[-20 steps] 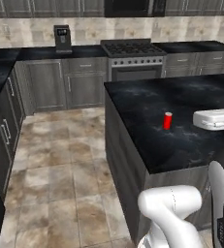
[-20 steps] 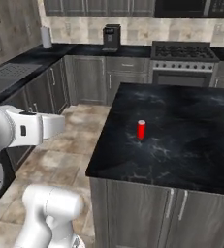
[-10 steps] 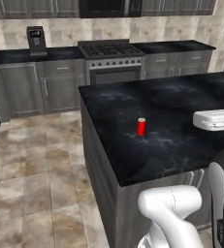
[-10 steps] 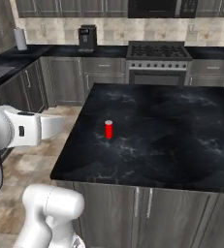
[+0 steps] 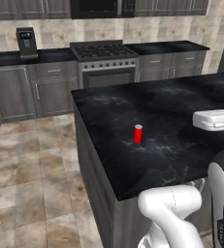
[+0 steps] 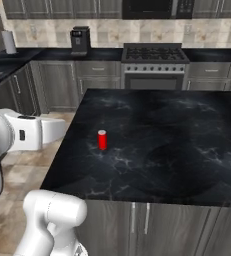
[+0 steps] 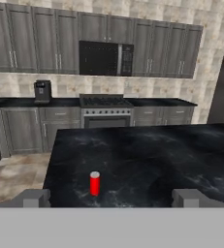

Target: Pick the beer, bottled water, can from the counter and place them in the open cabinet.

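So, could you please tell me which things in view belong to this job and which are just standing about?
Job:
- can, upright on the counter
- tool, open, holding nothing

Standing about:
- coffee machine
- stove
- microwave
- paper towel roll

The can (image 7: 94, 183) stands upright on the counter (image 7: 147, 160), ahead of the pincer (image 7: 108, 198) and slightly left of its midline. Beyond the counter, the stove (image 7: 106, 110) sits under the microwave (image 7: 106, 58), with the coffee machine (image 7: 42, 90) to their left.
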{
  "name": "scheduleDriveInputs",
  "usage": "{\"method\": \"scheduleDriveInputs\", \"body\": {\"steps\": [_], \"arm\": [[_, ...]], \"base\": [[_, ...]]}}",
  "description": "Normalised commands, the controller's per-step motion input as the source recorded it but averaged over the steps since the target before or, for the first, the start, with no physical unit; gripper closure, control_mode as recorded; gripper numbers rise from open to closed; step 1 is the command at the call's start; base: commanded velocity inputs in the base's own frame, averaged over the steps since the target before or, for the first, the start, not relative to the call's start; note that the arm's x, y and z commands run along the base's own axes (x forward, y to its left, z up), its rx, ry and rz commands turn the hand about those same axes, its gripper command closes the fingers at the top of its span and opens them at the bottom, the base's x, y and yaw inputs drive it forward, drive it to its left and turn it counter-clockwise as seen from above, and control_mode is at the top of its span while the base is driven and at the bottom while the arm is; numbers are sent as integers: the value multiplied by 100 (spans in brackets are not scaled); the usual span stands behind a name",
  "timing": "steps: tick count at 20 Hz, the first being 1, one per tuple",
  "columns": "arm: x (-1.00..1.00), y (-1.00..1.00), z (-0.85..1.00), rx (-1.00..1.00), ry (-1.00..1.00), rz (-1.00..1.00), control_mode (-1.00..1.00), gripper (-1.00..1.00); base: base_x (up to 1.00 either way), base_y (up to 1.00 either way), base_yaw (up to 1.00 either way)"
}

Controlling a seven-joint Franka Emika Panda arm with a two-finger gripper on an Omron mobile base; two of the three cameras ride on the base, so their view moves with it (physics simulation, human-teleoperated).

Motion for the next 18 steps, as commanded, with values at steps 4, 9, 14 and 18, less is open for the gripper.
{"method": "scheduleDriveInputs", "body": {"steps": [4, 9, 14, 18], "arm": [[0, 0, 0, 0, 0, 0, 100, -100], [0, 0, 0, 0, 0, 0, 100, -100], [0, 0, 0, 0, 0, 0, 100, -100], [0, 0, 0, 0, 0, 0, 100, -100]], "base": [[50, -10, -5], [42, -10, -4], [22, 0, -2], [19, 0, -1]]}}
